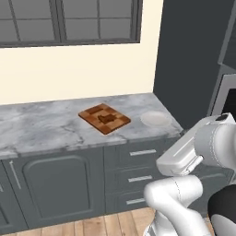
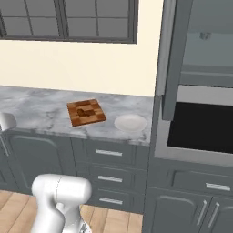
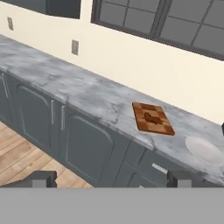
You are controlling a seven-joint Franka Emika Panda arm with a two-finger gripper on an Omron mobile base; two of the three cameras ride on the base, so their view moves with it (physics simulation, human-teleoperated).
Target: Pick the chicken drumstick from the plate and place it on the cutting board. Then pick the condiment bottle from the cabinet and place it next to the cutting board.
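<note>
The chicken drumstick lies in the middle of the checkered cutting board on the marble counter. Just right of the board sits the white plate, bare. My gripper is open with nothing between its fingers, well back from the counter and looking along it. The cabinet rises at the counter's right end. A small dim shape stands on its inner shelf, too faint to tell whether it is the condiment bottle.
A black oven front is set below the cabinet shelf. Grey drawers with silver handles run under the counter. A window is on the wall above. A wooden floor lies in front.
</note>
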